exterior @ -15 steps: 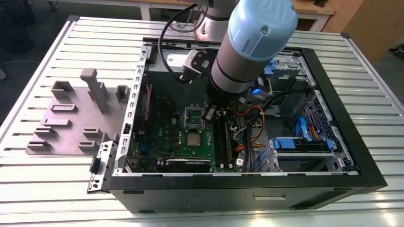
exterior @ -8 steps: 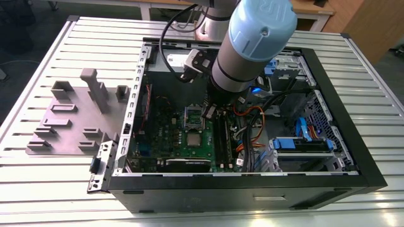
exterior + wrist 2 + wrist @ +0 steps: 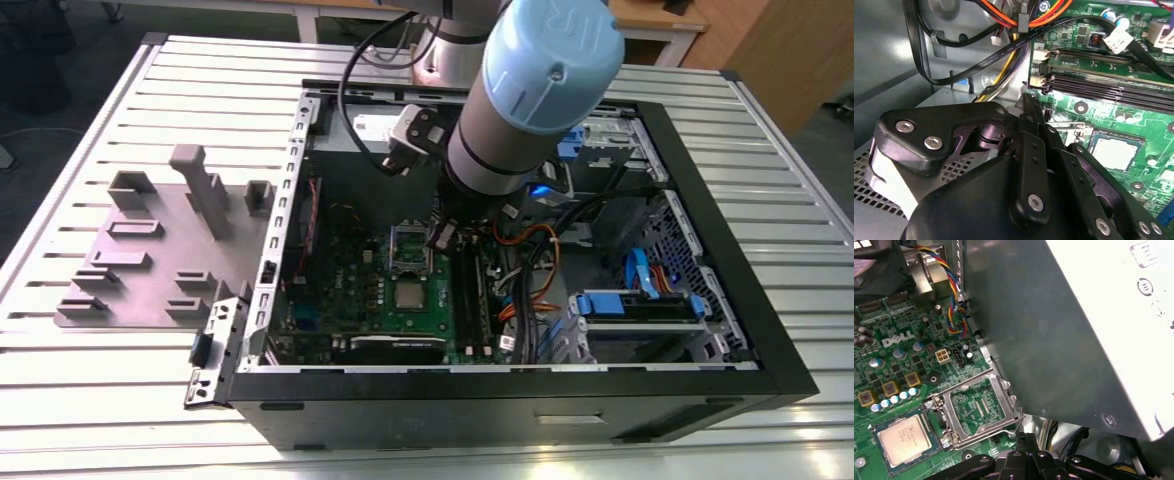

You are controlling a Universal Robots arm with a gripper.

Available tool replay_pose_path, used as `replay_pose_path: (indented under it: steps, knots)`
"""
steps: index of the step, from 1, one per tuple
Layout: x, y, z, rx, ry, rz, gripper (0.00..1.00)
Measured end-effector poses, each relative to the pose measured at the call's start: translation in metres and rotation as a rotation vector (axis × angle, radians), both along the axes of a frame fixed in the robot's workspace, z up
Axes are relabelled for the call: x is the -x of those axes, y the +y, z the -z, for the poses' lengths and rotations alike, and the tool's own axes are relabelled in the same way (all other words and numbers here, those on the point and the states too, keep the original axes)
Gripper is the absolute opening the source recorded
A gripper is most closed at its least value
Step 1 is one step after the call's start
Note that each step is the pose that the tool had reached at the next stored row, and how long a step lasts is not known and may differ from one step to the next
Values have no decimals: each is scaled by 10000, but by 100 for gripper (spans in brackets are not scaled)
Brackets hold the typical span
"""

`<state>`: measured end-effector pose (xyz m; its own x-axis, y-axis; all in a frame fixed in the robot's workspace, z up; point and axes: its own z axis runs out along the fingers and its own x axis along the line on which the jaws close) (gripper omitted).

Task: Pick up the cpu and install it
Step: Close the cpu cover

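Fingers (image 3: 1030, 127) of black gripper (image 3: 1029, 98) looked pressed together, gripping nothing, poised inside open black PC case (image 3: 747, 330) above green motherboard (image 3: 380, 312). Hinged silver socket frame (image 3: 407, 248) stood flipped up, prob. to allow access. Small silvery square cpu (image 3: 408, 293) lay flat at frame's 6 o'clock in exterior view, clear of gripper.

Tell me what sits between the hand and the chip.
In the first wrist view, the raised silver socket frame stands between the hand and the chip.

Arm (image 3: 527, 90) reaching steeply down, tool (image 3: 1030, 97) low, its fingers (image 3: 1026, 107) seemingly closed together
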<state>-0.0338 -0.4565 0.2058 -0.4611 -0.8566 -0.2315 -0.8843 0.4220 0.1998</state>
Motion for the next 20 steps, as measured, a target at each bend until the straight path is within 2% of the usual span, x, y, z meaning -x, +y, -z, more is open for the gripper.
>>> replay_pose_path:
  steps: [6,20]
  knots:
    - [0,26,31,-31,0,0,11]
    - [4,27,62,-35,0,0,11]
